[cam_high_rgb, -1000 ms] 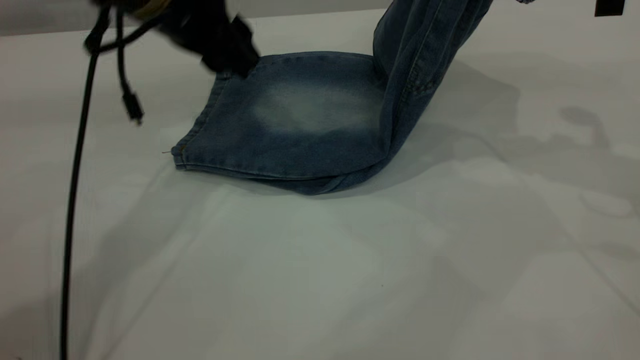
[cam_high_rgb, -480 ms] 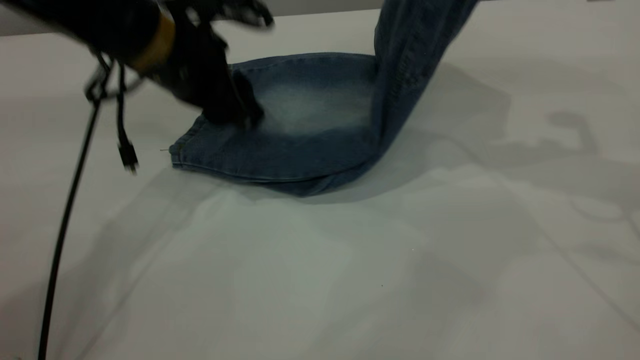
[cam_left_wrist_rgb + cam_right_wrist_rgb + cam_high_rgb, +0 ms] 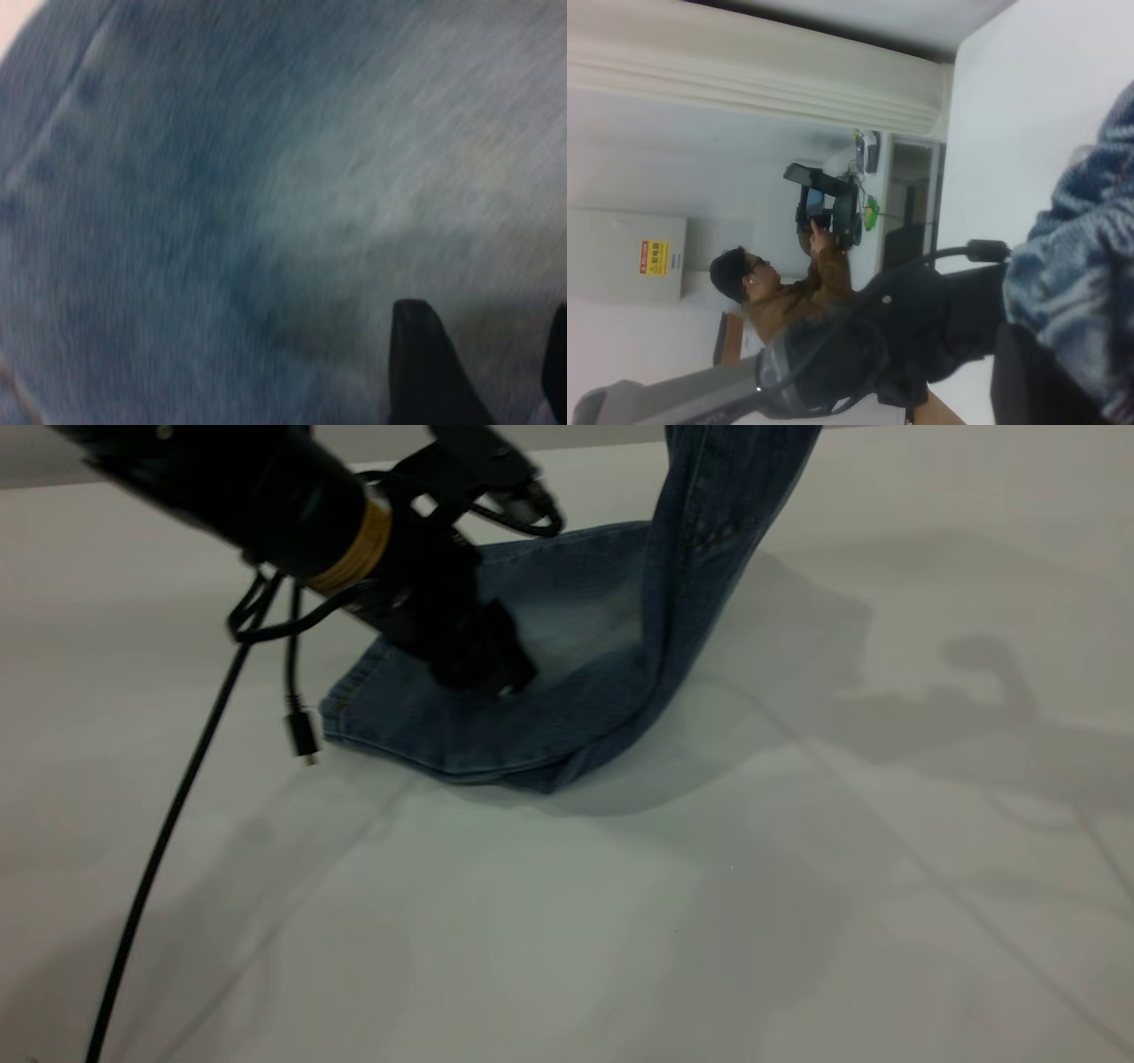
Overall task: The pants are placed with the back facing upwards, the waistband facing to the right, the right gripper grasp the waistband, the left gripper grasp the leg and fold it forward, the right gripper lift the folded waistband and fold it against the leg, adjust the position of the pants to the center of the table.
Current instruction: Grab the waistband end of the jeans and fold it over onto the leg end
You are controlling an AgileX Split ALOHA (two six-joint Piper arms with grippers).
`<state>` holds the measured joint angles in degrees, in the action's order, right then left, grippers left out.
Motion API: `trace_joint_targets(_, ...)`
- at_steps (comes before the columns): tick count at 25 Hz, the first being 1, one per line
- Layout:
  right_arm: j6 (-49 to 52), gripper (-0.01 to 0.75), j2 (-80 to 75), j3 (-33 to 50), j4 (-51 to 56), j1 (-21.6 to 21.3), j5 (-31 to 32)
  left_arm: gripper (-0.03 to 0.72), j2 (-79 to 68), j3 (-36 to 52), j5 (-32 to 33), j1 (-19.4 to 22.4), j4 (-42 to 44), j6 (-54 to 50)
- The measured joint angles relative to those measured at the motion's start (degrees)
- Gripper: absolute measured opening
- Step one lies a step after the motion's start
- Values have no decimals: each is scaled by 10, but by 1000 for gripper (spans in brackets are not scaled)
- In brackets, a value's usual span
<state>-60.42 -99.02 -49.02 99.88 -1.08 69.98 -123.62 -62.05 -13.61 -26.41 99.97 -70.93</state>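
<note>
One pair of jeans [image 3: 567, 691] lies on the white table [image 3: 620, 921], toward its far side, and we see the lower part flat while the other part rises steeply and leaves the exterior view at the top. We see the left gripper [image 3: 483, 673] just above the flat denim near the hem. Its fingers [image 3: 425, 372] stand a little apart above the cloth. The right gripper holds the raised part; denim [image 3: 1081, 283] is close before its camera. A black cable [image 3: 168, 824] hangs at the left.

Exterior camera faces table [image 3: 797, 921] low; left wrist camera sits tight against pants [image 3: 266, 212].
</note>
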Motion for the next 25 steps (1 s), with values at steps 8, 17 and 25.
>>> trace_joint_targets(8,-3,56,2,0,2,0,1,319,30,-8,44,-2,0,0)
trace_joint_targets(17,-17,56,2,0,2,5,-2,260,140,-7,118,91,-1,-15)
trace_joint_targets(25,-66,56,2,0,1,98,-70,237,274,-8,95,126,-1,-24)
